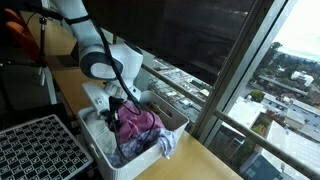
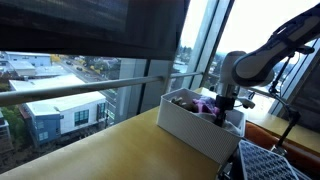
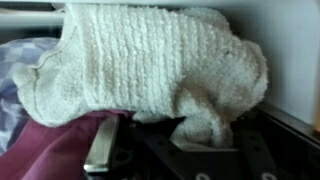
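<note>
Exterior views: a white bin [image 1: 100, 150] is shown on the table [image 1: 200, 160], filled with a pile of clothes [image 1: 138, 124]. On top of the pile, in the wrist view, a white terry sock [image 3: 150, 60] is draped. It is judged soft, light, limp and not slippery, and is best taken at its bunched lower fold. The pincer [image 3: 175, 150] is set at that fold; whether it is clenched or released cannot be told.

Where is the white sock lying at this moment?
In the wrist view the white sock fills the upper middle, lying over the maroon cloth at lower left, inside the white bin.
</note>
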Controlling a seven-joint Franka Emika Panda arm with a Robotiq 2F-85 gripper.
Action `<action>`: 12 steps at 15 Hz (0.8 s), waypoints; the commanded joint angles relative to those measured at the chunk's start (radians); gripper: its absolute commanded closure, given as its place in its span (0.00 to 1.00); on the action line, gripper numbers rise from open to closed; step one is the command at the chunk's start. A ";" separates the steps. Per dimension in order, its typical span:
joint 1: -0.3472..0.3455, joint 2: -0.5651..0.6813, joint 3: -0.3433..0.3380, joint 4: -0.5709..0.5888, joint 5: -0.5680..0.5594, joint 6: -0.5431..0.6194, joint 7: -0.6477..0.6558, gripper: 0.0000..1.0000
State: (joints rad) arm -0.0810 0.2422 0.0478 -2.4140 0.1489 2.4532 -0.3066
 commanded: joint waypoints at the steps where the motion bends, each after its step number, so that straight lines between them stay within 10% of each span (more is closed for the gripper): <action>1: 0.038 -0.230 0.029 -0.087 0.027 -0.050 0.041 1.00; 12: 0.218 -0.569 0.115 0.101 -0.047 -0.123 0.300 1.00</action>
State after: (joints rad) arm 0.0983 -0.2900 0.1129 -2.3960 0.1373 2.3691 -0.0981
